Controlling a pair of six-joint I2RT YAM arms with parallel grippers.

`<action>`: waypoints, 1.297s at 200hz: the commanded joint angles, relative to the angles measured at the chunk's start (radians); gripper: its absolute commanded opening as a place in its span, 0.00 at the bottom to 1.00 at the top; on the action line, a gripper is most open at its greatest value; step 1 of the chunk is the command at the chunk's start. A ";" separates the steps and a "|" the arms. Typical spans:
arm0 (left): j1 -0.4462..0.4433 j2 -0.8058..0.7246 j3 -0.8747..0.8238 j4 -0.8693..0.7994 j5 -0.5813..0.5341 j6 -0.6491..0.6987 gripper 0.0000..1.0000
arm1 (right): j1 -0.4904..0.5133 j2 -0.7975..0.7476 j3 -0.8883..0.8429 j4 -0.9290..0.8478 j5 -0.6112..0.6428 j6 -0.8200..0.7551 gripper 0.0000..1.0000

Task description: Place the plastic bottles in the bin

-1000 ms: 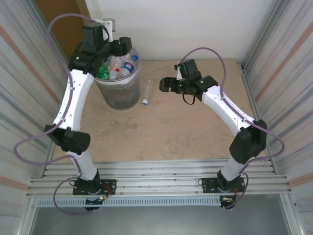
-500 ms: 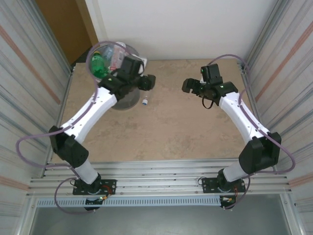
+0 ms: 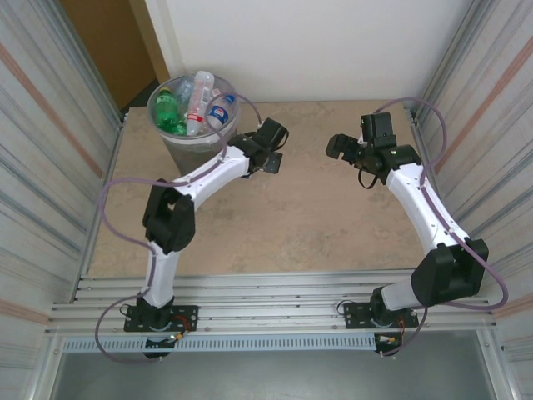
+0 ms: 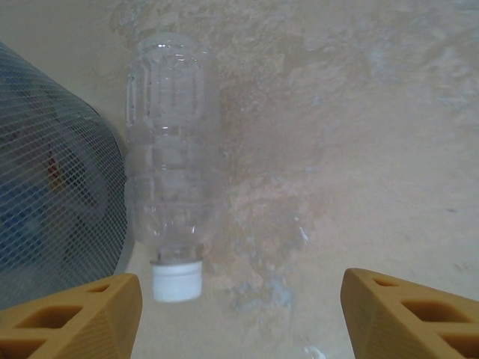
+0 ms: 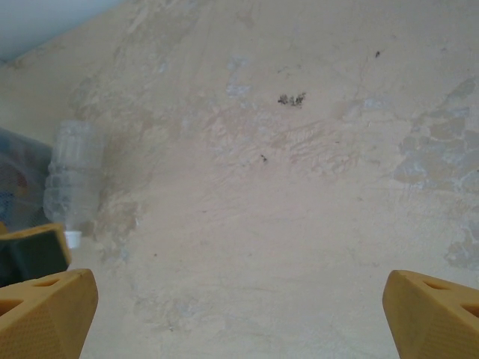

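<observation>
We find the bin (image 3: 179,152) in the far left corner of the tabletop (image 3: 275,225). Its mouth is crowded with bottles (image 3: 193,104): a green one and clear ones with red and blue labels. How many lie beneath them we cannot tell.

One clear loose bottle (image 4: 168,172) lies on its side on the tabletop, just beside the bin's right wall. Its white cap (image 4: 177,280) is turned toward the left gripper (image 3: 268,158). From the left wrist, the bin's meshed grey wall overlaps the bottle's side, so we cannot say whether the two touch.

The left gripper hovers close to this bottle with its jaws spread and nothing between them. Its yellow fingers (image 4: 75,314) are cut off by the bottom edge of the wrist view, and the cap sits nearer the left one.

The right gripper (image 3: 339,148) is well apart from it, toward the far right corner, with jaws wide and empty over bare tabletop. Its wrist view catches the loose bottle at the left, faint and blurred. The cap end there is partly covered by a yellow and black piece that we cannot identify for certain.
</observation>
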 commanded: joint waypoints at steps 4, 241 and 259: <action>0.010 0.068 0.091 -0.067 -0.085 -0.028 0.71 | -0.005 -0.027 0.001 -0.021 -0.016 0.016 0.96; 0.133 0.414 0.460 -0.192 0.131 0.027 0.79 | -0.004 -0.001 -0.017 -0.015 -0.064 0.032 0.96; 0.135 0.427 0.475 -0.190 0.158 0.033 0.82 | -0.003 0.002 -0.018 -0.015 -0.065 0.033 0.97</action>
